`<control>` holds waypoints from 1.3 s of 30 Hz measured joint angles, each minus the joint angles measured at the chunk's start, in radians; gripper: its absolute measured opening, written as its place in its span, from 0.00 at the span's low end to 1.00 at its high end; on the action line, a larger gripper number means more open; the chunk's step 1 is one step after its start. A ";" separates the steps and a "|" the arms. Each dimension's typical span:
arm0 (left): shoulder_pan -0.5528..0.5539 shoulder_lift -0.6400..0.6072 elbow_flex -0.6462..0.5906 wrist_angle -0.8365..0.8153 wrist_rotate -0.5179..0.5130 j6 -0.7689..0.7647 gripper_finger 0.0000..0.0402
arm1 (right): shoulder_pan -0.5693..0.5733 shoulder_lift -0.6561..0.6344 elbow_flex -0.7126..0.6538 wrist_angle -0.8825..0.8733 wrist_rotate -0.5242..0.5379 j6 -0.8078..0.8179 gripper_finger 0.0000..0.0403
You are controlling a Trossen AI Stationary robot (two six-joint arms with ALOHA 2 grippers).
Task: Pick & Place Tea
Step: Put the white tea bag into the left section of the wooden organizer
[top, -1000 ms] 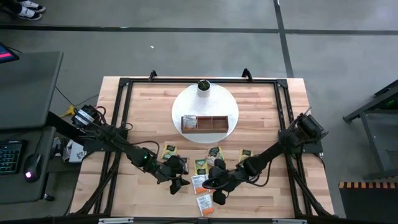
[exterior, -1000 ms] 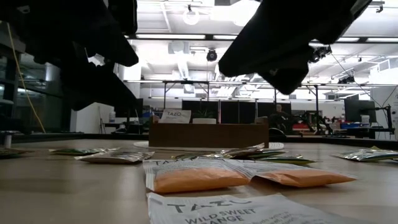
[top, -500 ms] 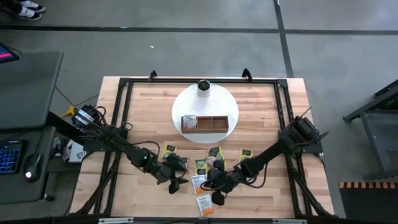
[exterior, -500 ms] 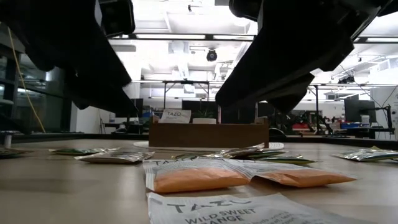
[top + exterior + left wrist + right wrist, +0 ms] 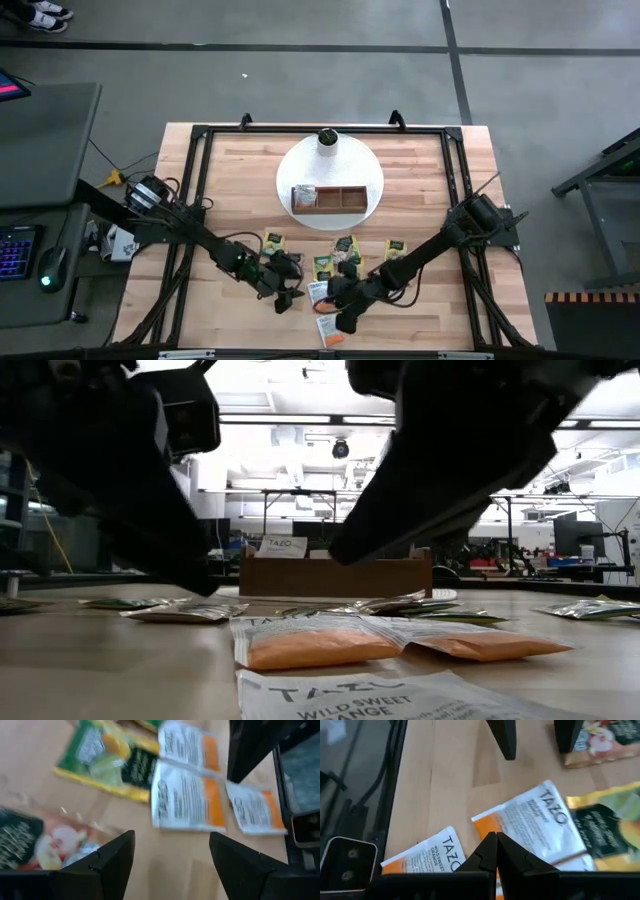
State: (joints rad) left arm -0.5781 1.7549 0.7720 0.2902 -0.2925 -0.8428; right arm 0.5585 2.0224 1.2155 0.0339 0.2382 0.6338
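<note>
From above: right pincer (image 5: 340, 322) hardly shifted in the frame over the last second, now over the orange-and-white Tazo sachets (image 5: 320, 293) at the counter's (image 5: 230, 180) near edge; left pincer (image 5: 285, 297) just beside them, hardly moved; green sachets (image 5: 272, 243) strung in a row above, wooden tray (image 5: 329, 199) on the white round mat (image 5: 370, 165) further up, one sachet in its left compartment. Low view: dark arm bulk sunk lower across the upper frame than a moment ago, orange sachets (image 5: 320, 643) flat and unlifted. Left wrist: fingers (image 5: 112, 857) spread wide, nothing between. Right wrist: fingers (image 5: 487, 852) pressed shut, empty, tips over an orange sachet (image 5: 532, 827). Probably an approach only; reopening needed before any pick.
</note>
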 joint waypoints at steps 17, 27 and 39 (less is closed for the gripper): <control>0.000 0.000 0.000 0.004 0.014 -0.001 0.63 | 0.041 0.040 0.116 -0.217 0.067 0.044 0.00; 0.000 0.000 0.000 0.006 0.018 -0.001 0.63 | 0.039 0.118 0.117 -0.149 0.051 0.115 0.00; 0.002 0.000 0.000 0.007 0.020 -0.168 0.63 | 0.030 0.143 0.119 -0.147 0.024 0.152 0.00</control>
State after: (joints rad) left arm -0.5758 1.7550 0.7715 0.2974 -0.2726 -1.0111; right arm 0.5883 2.1655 1.3350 -0.1134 0.2626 0.7853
